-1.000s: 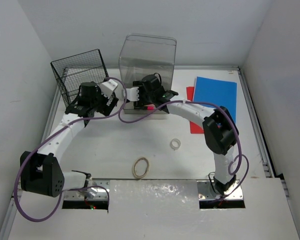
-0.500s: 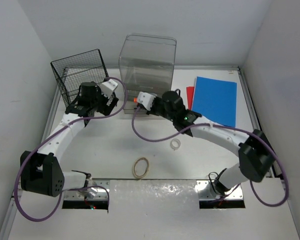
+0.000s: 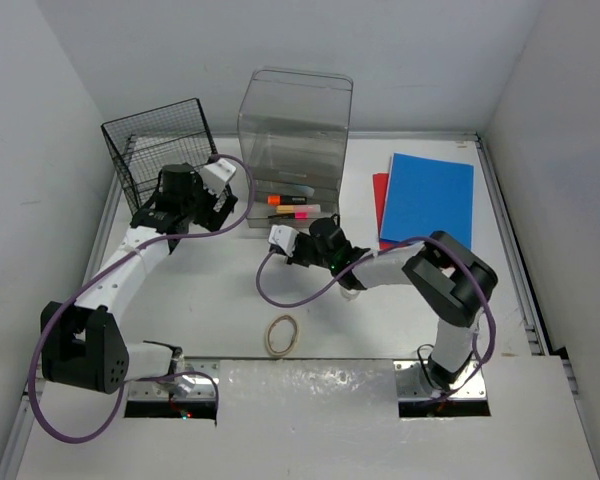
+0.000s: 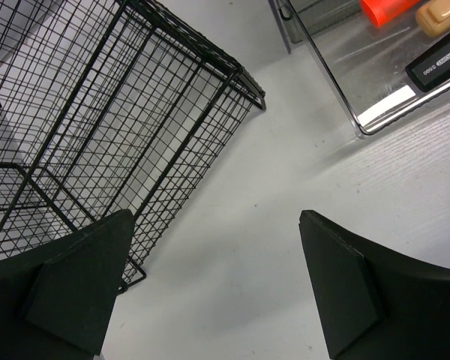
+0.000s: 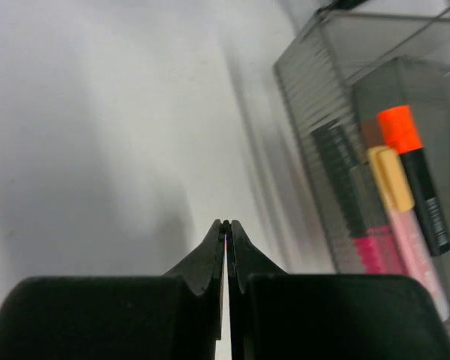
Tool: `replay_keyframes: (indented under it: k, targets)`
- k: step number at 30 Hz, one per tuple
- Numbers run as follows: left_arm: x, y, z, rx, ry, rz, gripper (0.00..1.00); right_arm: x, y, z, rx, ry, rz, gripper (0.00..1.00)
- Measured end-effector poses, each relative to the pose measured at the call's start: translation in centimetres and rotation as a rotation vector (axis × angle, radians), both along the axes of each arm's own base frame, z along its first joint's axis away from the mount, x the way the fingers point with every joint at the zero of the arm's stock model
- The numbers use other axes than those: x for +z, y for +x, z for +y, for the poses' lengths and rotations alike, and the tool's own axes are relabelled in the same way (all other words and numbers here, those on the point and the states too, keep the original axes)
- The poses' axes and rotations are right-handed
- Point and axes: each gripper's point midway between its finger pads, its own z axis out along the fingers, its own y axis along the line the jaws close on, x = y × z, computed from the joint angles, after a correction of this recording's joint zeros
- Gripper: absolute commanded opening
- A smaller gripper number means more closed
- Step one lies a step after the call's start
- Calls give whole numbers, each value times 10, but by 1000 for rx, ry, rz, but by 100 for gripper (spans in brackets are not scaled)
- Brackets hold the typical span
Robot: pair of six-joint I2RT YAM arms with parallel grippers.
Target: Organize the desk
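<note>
Looking down from above, we see the desk [image 3: 200, 290] spread white beneath everything, grey rails along its left and right edges. At its far left stands a black wire rack [image 3: 160, 150]. Beside that, a clear drawer box [image 3: 295, 120] has its drawer [image 4: 345, 60] pulled out toward the near side, holding an orange marker [image 3: 278, 199], a pink marker [image 3: 302, 211] and a black marker [image 4: 439, 64]. The left gripper [image 4: 215, 225] hangs spread wide and empty over bare desk between rack and drawer. The right gripper [image 5: 226, 225] is pressed fully closed with nothing between its fingers, low over the desk just near of the drawer. Its arm lies across the middle of the desk, with a purple cable looping around it. A small tape ring [image 3: 352, 291] shows at that arm's near edge, partly covered. A tan loop [image 3: 283, 334] lies apart, nearer the arm bases. At far right, a blue folder [image 3: 430, 200] covers most of a red one [image 3: 381, 190]. The right wrist view is blurred, so we cannot read the marker labels there.
</note>
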Motion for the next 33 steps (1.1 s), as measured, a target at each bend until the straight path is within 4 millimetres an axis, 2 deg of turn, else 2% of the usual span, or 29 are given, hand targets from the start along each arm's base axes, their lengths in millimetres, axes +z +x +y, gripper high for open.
replay_keyframes:
  k: [4,10,23,29,33]
  targets:
    - [0,0,0,0,0,0,91,5,34,9,-70,7,-104,0]
    - [0,0,0,0,0,0,91,25,77,14,-173,11,-229,0]
    - [-1,0,0,-2,5,2,91,41,158,-2,-314,-4,-338,0]
    - [-4,1,0,-4,9,10,91,27,174,-2,-318,-33,-338,0]
    - [-7,1,1,-5,11,19,91,26,174,-2,-313,-47,-346,0]
